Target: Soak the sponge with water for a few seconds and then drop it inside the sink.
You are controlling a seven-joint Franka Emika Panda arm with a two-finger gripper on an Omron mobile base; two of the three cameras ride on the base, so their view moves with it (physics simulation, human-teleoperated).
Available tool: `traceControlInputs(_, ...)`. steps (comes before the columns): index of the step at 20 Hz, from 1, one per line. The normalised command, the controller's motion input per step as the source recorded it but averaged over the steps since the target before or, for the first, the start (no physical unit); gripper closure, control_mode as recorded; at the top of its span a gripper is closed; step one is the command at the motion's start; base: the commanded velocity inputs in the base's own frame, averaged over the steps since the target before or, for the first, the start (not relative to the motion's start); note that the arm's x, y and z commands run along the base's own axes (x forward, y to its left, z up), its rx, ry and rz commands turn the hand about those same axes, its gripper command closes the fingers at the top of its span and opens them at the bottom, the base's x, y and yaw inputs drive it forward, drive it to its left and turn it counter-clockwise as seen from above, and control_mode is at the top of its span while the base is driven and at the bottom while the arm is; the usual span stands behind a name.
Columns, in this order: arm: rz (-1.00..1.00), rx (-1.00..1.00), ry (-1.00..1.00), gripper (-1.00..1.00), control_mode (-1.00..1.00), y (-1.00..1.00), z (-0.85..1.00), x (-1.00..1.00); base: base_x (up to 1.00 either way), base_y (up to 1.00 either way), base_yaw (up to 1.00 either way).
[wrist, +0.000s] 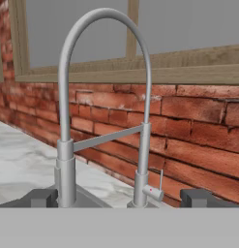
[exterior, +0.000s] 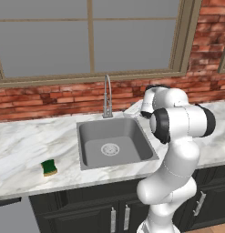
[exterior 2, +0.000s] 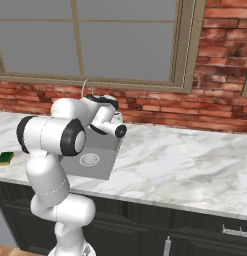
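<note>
Marble desk point(exterior: 23, 141) runs beneath a brick wall and window. Sponge point(exterior: 49, 167) lies on the desk left of the sink point(exterior: 115, 142), well apart from it, at the left edge of the frame in the right base view. Hand point(wrist: 119, 197) faces the gooseneck tap point(wrist: 106, 97) with fingertips point(wrist: 42, 197) spread wide, holding nothing. Tap base is hidden at the frame's bottom edge.

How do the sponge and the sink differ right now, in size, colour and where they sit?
Size: the sponge is a small block, far smaller than the sink, a wide square basin.
Colour: the sponge is dark green over yellow-orange; the sink is plain matte grey with a silver drain.
Position: the sponge rests on top of the marble counter, left of the sink; the sink is sunk into that counter.
Both look dry: no water runs from the tap.
</note>
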Motion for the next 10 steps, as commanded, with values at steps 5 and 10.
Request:
traceControlInputs(5,0.0,0.0,0.0,-1.0,-1.0,0.1,0.0,0.25,0.0,0.0,0.0)
traceControlInputs(10,0.0,0.0,0.0,-1.0,-1.0,0.09,-0.01,0.23,0.0,0.0,0.0)
